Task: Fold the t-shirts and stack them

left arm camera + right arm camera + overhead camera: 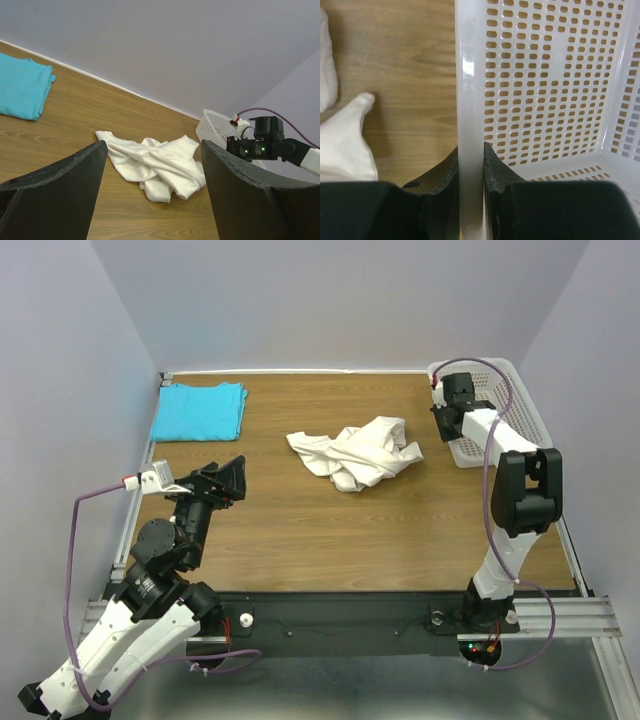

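The right claw (470, 148) is clamped on the rim of the white mesh basket (545, 75), one finger inside the wall and one outside. The left claw (153, 145) gapes wide, holding nothing, above the bench (330, 530). Ahead of it, between both claws, the cream-white t-shirt (355, 452) lies crumpled. The folded turquoise t-shirt (200, 410) lies flat farther ahead, to the left claw's left.

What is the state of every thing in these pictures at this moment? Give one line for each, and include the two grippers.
turquoise t-shirt: folded flat, at the far left corner of the table.
cream-white t-shirt: crumpled, not folded, mid-table.
white mesh basket: upright, its rim pinched by the right gripper.
left gripper: open, holding nothing.
right gripper: shut on the basket's rim.
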Robot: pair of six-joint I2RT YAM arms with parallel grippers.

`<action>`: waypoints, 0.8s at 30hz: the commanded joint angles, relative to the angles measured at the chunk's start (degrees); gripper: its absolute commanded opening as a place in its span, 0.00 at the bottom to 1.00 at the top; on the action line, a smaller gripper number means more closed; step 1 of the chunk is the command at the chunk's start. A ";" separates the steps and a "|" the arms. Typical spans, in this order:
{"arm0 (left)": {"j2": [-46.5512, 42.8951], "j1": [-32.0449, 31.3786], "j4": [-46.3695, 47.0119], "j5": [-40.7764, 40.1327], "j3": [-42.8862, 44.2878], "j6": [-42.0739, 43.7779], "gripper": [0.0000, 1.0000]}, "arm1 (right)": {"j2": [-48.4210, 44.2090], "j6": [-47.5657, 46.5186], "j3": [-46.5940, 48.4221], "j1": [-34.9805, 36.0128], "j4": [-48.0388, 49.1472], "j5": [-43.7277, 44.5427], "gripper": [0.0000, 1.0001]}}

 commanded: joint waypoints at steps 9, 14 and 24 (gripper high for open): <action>-0.12 0.21 1.69 -0.90 -0.20 0.07 0.87 | 3.07 0.81 5.75 -2.07 5.38 5.93 0.10; 0.31 0.21 2.04 -0.72 -0.29 0.16 0.87 | 4.21 0.64 6.10 -3.39 5.73 5.49 0.10; 0.58 0.21 2.13 -0.28 -0.55 -0.11 0.87 | 6.58 -0.59 8.47 -4.27 6.61 6.02 0.17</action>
